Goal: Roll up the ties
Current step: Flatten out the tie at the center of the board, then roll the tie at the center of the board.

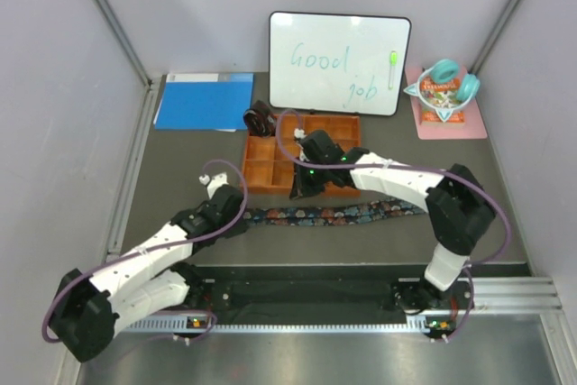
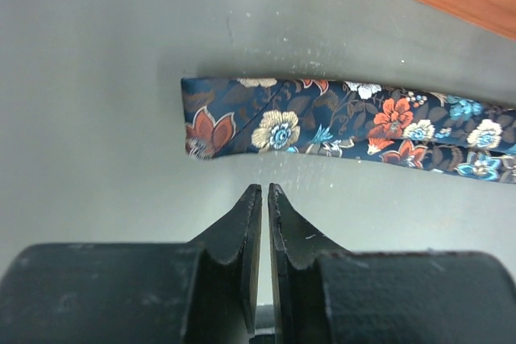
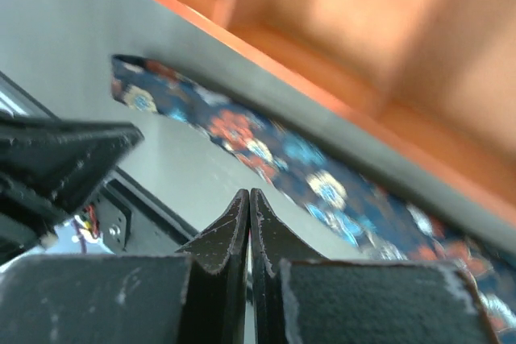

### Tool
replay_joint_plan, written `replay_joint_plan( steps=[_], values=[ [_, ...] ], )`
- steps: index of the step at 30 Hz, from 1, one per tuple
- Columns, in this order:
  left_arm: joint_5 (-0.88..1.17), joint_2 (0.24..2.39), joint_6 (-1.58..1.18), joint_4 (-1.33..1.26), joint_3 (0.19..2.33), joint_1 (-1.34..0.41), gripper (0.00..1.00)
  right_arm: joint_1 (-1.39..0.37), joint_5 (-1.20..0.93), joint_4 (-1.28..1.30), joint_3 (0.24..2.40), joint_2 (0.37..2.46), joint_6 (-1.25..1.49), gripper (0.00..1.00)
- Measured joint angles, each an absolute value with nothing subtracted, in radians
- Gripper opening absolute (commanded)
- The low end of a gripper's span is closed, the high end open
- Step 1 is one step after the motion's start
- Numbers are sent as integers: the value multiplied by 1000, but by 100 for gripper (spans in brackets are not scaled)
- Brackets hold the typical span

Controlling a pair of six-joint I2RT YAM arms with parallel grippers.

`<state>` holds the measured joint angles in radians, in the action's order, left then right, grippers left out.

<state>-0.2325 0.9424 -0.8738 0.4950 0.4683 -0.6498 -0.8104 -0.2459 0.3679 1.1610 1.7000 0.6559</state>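
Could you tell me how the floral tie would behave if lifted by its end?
It will probably droop: the floral tie lies flat as a thin, gently curving strip. It looks light, so the rest may drag along the table. Its smooth-looking weave hints that it could slip from the left gripper, shut beside its end.

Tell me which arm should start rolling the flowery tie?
Left: the left claw sits short of the floral tie's end, where a roll would probably start; the right claw hovers by the orange tray.
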Motion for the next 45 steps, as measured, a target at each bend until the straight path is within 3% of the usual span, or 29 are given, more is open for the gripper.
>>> replay_joint_plan(
  steps=[10, 19, 30, 40, 45],
  values=[
    [-228, 832, -962, 559, 453, -650, 12, -894, -119, 406, 1443, 1956, 567, 0],
    [-228, 717, -1010, 601, 425, -650, 10, -990, 57, 423, 1473, 2071, 551, 0],
    [-241, 656, -1045, 623, 403, -649, 9, -1012, 84, 404, 1452, 2064, 590, 0],
    [-250, 612, -1050, 631, 403, -650, 22, -1021, 70, 429, 1367, 1996, 624, 0],
    [-271, 591, -1068, 641, 403, -650, 49, -1021, 70, 436, 1362, 1985, 626, 0]
  ],
)
